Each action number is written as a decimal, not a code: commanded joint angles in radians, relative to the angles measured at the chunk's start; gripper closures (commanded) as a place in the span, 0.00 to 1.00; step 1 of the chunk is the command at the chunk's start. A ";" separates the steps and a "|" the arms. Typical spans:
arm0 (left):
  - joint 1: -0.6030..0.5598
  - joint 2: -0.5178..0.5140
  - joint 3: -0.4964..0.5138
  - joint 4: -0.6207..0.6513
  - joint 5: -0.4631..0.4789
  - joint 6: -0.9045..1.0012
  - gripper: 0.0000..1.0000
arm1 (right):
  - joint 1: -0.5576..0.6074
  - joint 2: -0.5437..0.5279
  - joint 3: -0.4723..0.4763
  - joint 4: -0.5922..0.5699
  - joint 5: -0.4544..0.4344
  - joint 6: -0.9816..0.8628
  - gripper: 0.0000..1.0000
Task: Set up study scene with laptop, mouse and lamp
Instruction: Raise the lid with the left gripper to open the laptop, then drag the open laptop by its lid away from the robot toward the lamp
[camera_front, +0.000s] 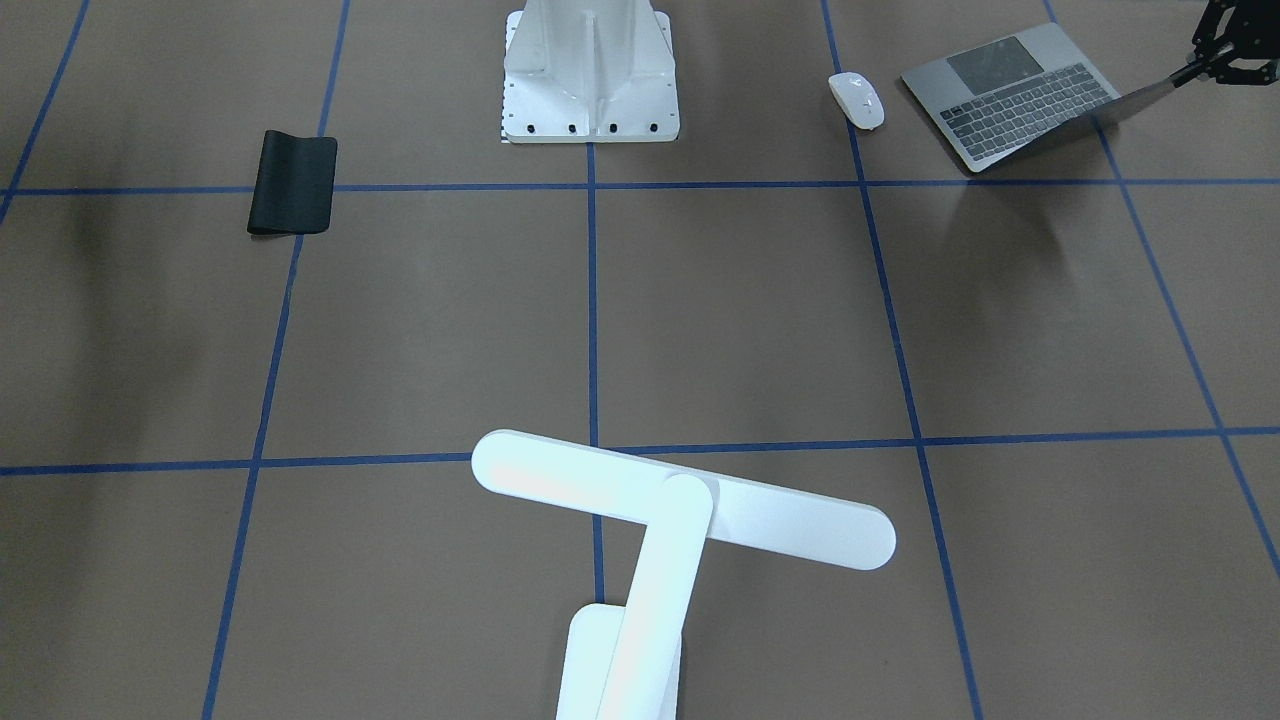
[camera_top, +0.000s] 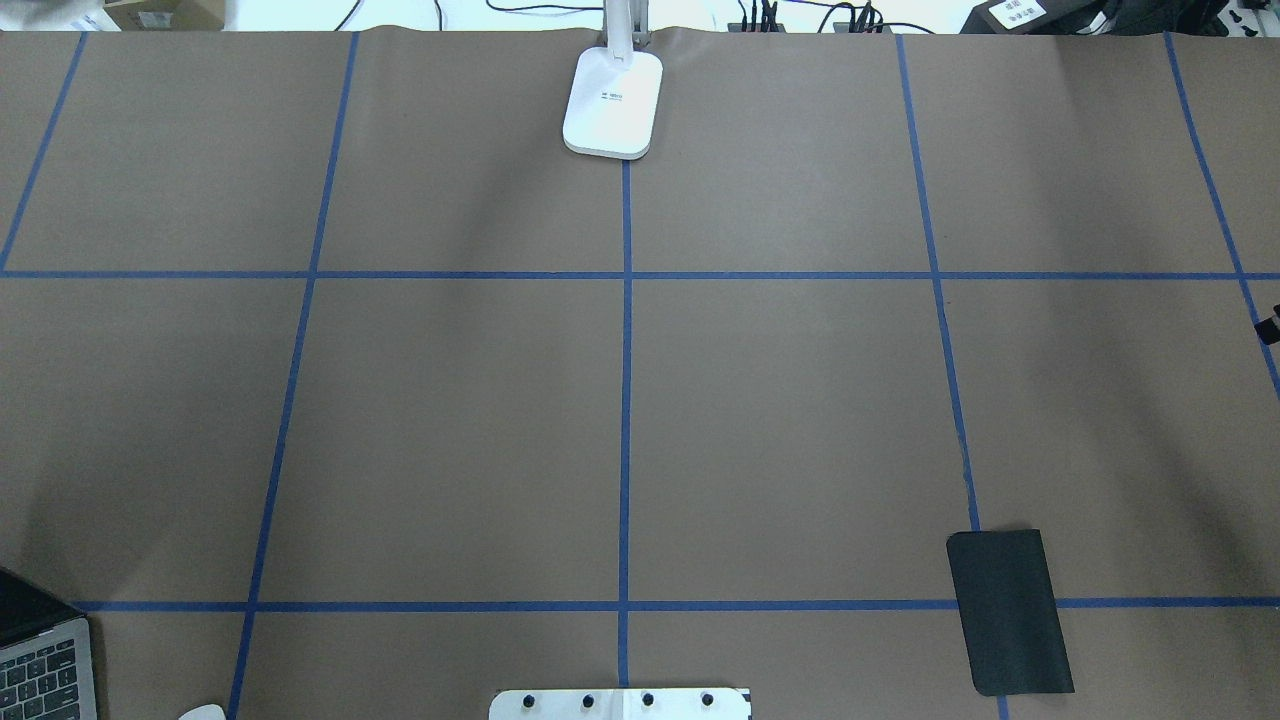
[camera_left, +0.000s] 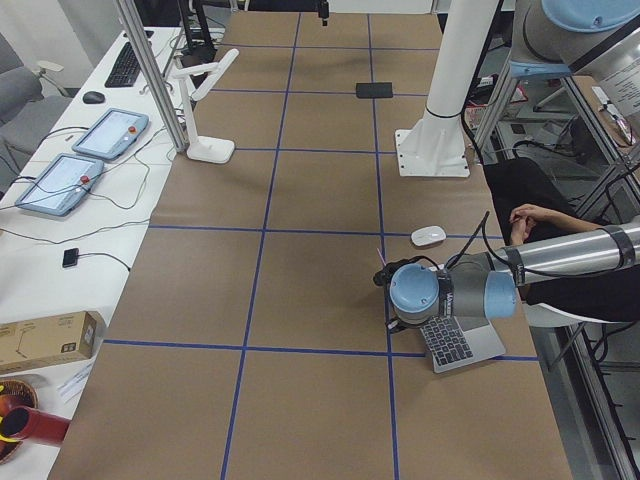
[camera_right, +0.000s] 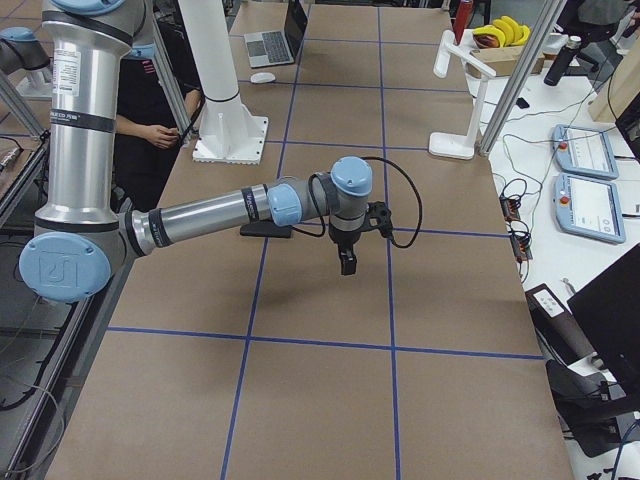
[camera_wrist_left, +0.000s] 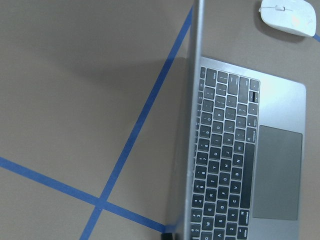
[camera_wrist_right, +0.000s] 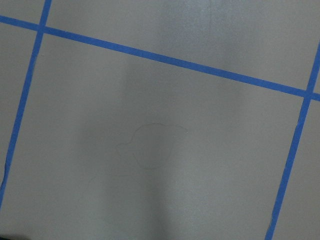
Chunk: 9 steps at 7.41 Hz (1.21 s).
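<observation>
Exterior front-facing view: left tool (camera_front: 1190, 75) seemed pinched on the laptop (camera_front: 1010, 95) at 1 o'clock, by its lid rim, likely to open it; right tool (camera_right: 346, 263) grip could not be told.

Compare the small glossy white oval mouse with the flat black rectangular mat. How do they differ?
Colour: the mouse is glossy white, the mat matte black. Shape: the mouse is a low rounded oval; the mat is a flat rectangle, larger in outline. Place: the mouse lies beside the open dark-grey laptop on the robot's left; the mat lies alone on its right. Both rest on the brown table.
</observation>
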 joint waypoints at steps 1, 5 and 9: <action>-0.004 0.000 -0.002 0.001 0.000 0.003 0.91 | 0.000 0.000 0.002 0.000 0.000 0.001 0.00; -0.077 -0.003 -0.003 0.000 -0.018 0.032 0.91 | 0.000 0.002 0.002 0.000 0.002 0.004 0.00; -0.223 -0.070 -0.002 0.090 -0.067 0.029 0.91 | -0.002 0.009 0.000 0.000 0.003 0.005 0.00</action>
